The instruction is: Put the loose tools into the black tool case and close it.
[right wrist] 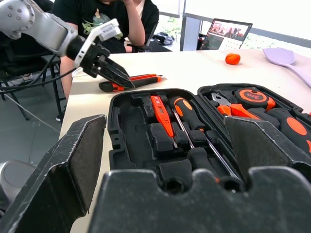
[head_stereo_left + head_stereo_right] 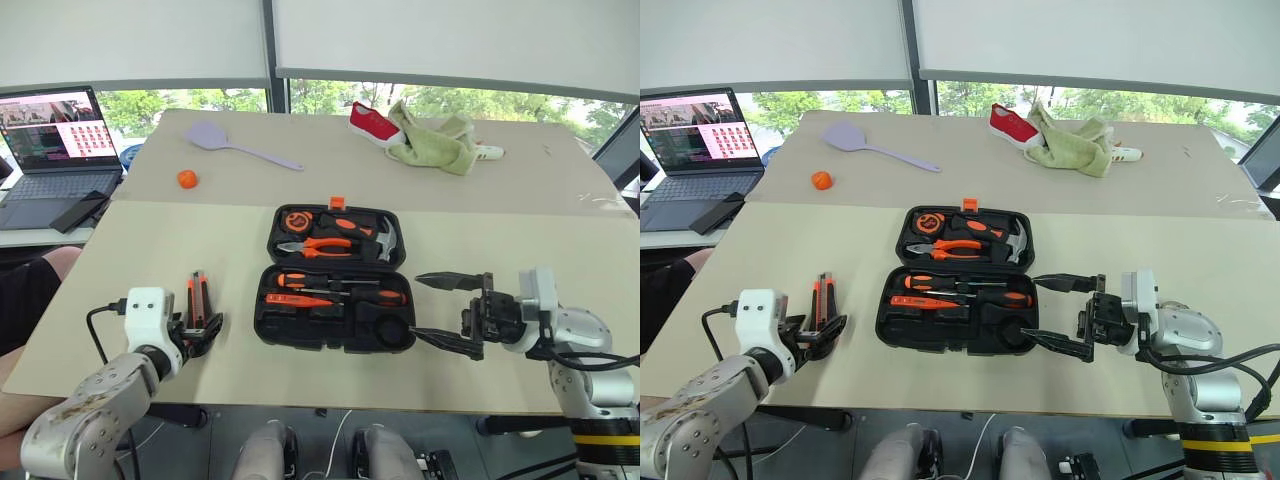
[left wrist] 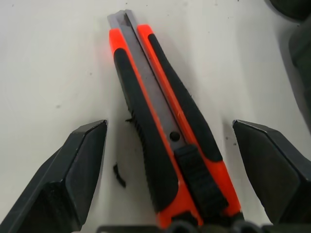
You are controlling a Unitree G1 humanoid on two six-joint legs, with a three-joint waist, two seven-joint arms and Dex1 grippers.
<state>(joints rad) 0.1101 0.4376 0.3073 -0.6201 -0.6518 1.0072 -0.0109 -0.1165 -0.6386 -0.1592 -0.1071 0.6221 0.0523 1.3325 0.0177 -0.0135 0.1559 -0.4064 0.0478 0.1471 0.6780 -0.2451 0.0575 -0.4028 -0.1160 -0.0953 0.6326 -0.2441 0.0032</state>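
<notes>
On the table [image 2: 150,250], the utility knife [image 2: 198,301] lies just left of the open tool case [image 2: 335,280]; my left gripper [image 2: 200,333] straddles its near end, fingers [image 3: 77,170] spread, nothing grasped; 2 screwdrivers [image 2: 340,287] sit in the case; my right gripper [image 2: 440,310] gapes beside its right edge, empty.

Lilac spatula [image 2: 215,137], small orange ball [image 2: 187,179], laptop [image 2: 52,140] at left, red shoe [image 2: 373,122] beside green cloth [image 2: 430,145].

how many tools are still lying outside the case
1: the utility knife on the table left of the open case, between the left gripper's open fingers. Others may be hidden.
</notes>
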